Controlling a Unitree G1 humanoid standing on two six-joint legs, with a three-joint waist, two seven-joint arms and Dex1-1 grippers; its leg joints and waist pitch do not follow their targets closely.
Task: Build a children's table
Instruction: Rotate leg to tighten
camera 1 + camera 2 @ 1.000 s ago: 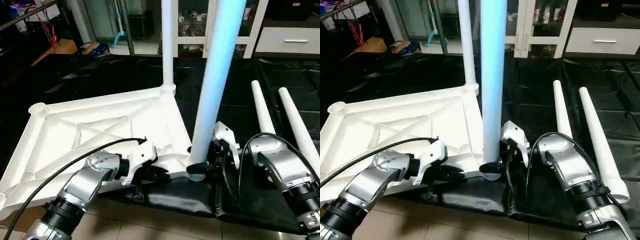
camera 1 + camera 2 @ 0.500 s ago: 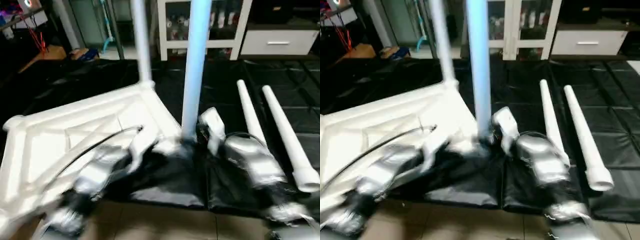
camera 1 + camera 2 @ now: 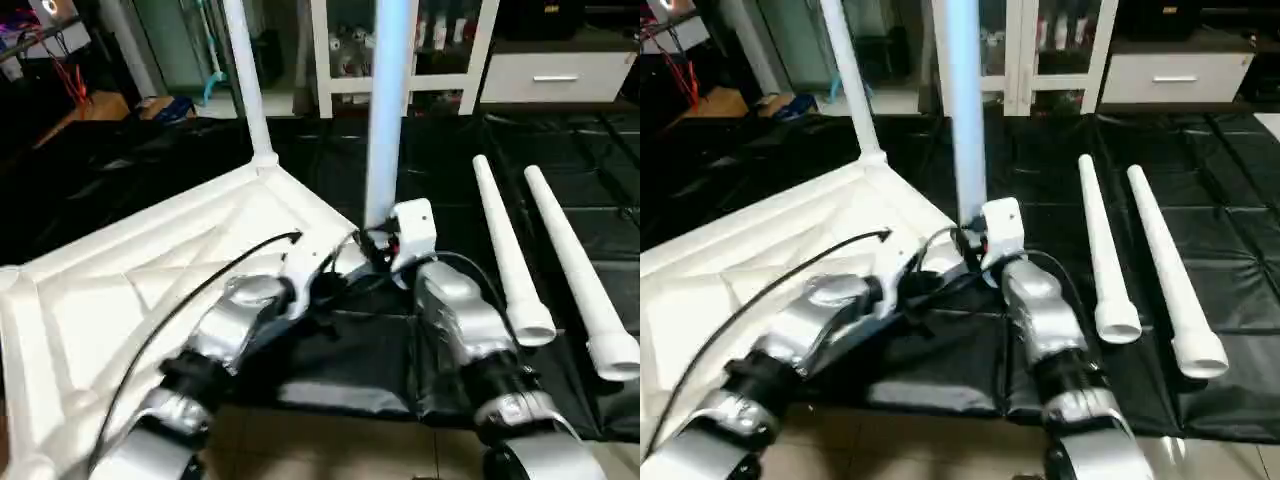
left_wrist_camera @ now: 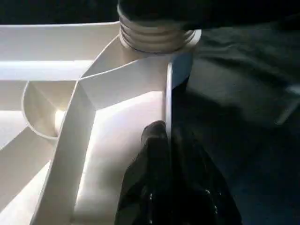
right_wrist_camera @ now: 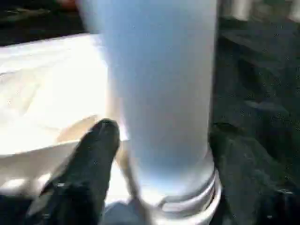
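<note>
Two upright legs (image 3: 388, 110) block the tabletop's (image 3: 120, 290) corners.

Floor's tiled (image 3: 330, 450) up front, with black plastic sheeting (image 3: 560, 170) spread over a raised work table further back. On the sheeting sits the upside-down white children's table top (image 3: 130, 270), ribbed side up, and off to the right two loose white tapered legs (image 3: 508, 250) (image 3: 575, 260) lie side by side.

I am seeing one tabletop (image 3: 150, 290), two legs standing in it (image 3: 386, 110) (image 3: 246, 85), and two loose legs lying (image 3: 508, 250) (image 3: 578, 270) alongside.
</note>
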